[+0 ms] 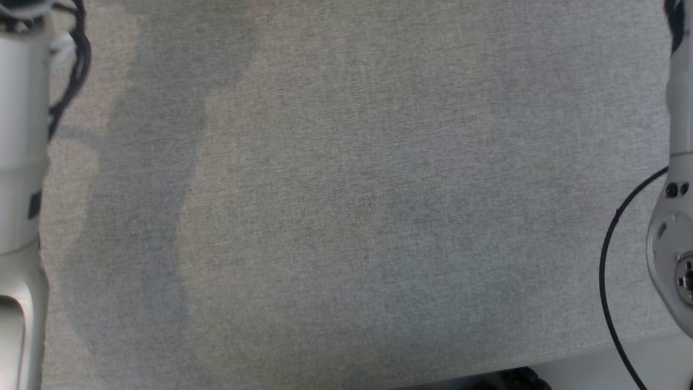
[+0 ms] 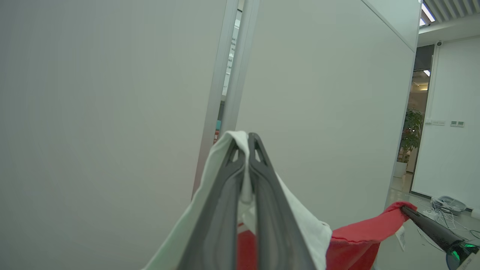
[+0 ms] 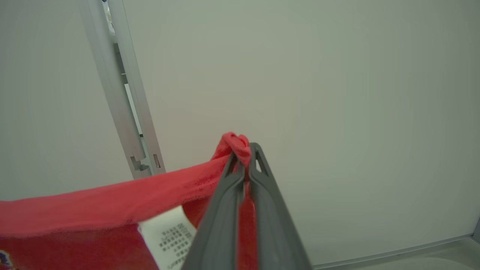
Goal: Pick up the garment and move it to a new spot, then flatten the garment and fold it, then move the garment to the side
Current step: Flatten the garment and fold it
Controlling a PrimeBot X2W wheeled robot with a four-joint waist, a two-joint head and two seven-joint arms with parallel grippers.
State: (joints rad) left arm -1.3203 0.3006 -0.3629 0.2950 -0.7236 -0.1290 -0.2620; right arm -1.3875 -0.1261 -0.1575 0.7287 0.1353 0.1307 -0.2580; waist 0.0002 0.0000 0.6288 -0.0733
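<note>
The garment is red with a white part, and both grippers hold it up in the air, stretched between them. In the left wrist view my left gripper is shut on the white cloth, with red cloth hanging to the right. The right gripper pinches the far red corner there. In the right wrist view my right gripper is shut on a bunched red edge of the garment, and a white care label hangs below it.
The grey cloth-covered table lies below in the head view, its front edge at the lower right. My pale left forearm rises along the left side and my right arm with a black cable along the right. Pale partition walls stand ahead.
</note>
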